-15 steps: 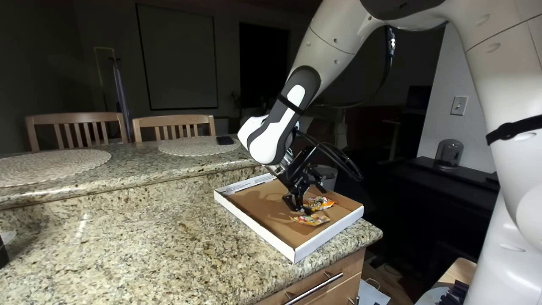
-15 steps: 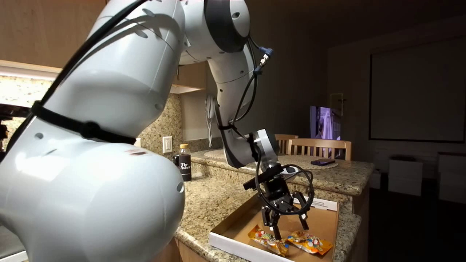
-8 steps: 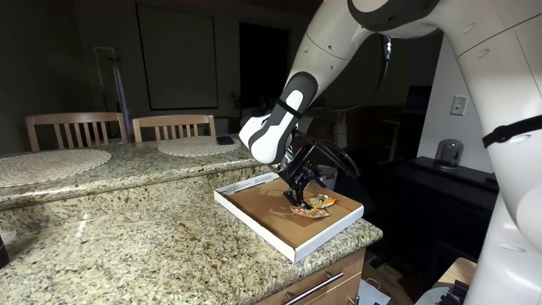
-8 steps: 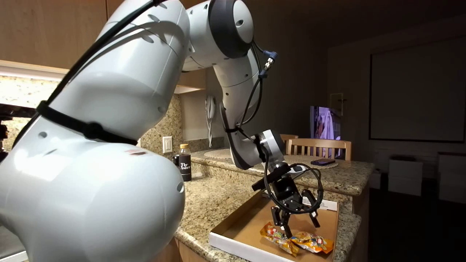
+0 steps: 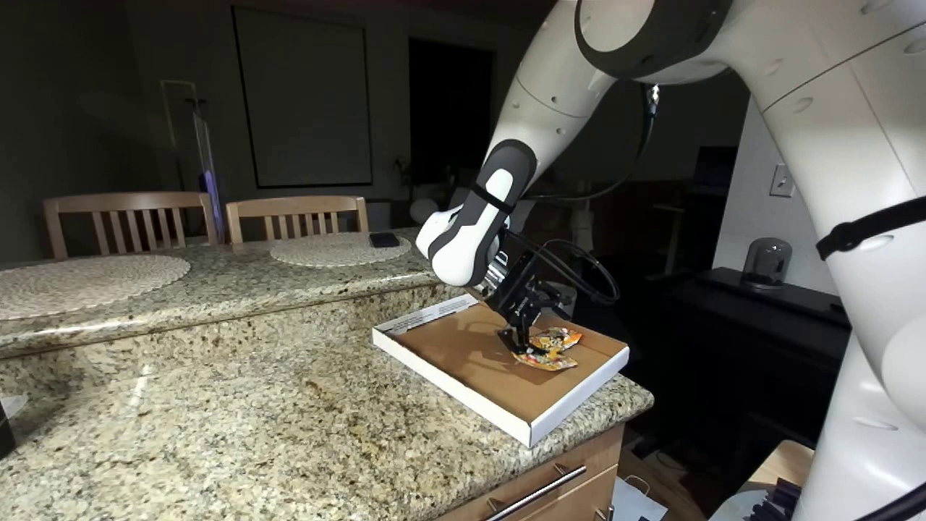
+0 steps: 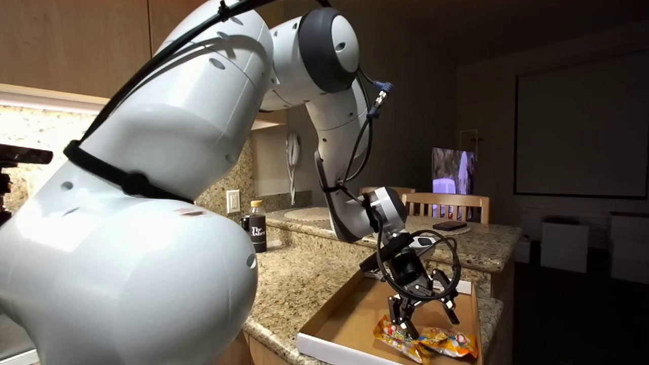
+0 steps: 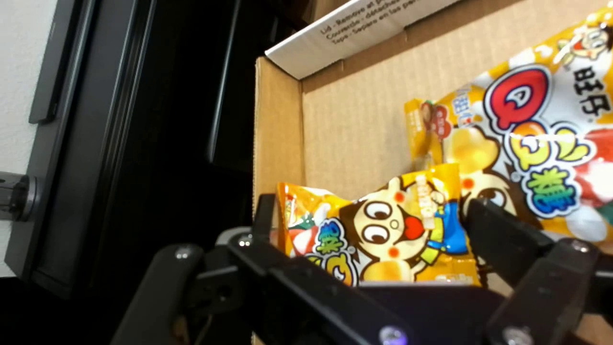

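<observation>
Moved right in both exterior views since half a second ago: shallow box (image 5: pixel 452 385) and gripper (image 7: pixel 372 211). Fingers (image 7: pixel 503 239) wide apart, nothing gripped; wrist view shows the orange candy packet (image 7: pixel 388 230) between them, contact unclear. Packet lies in the box, cartoon face up, crinkled and glossy, edge against another packet (image 7: pixel 541 143).

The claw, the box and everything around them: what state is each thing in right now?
Gripper, open, seemingly holding nothing.
Left bag in the wrist view, lying down, no tear visible.
Right bag there, lying down, no tear visible.
Box, open on top.
Drawer, shut.
Bottle, upright, cap on.
Phone, lying flat.
Screen, lit.
Wall switch, too small to tell.
</observation>
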Available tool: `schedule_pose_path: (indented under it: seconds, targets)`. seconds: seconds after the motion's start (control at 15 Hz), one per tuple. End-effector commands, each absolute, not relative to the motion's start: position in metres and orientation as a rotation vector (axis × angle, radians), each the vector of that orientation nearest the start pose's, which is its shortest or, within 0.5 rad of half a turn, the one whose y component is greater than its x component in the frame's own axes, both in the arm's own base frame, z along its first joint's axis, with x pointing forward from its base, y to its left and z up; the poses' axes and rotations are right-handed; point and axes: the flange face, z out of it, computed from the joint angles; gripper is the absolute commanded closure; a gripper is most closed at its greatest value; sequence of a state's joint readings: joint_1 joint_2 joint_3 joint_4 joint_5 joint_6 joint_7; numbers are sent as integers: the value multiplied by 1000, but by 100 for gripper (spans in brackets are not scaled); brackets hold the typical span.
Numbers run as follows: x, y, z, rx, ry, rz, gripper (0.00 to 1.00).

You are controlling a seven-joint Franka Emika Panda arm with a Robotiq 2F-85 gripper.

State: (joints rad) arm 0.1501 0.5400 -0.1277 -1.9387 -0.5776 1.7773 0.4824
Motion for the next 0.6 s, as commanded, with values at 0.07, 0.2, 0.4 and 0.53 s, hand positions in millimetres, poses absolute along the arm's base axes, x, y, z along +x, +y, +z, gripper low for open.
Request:
schedule_pose_path:
  seconds: [0.07, 0.2, 0.4, 0.53]
  targets:
    - [550, -42, 174, 2276, -182, -719, 33]
    - [551, -42, 169, 2263, -185, -759, 47]
    - [553, -39, 164, 2250, -186, -806, 66]
    - [555, -36, 161, 2248, -193, -832, 80]
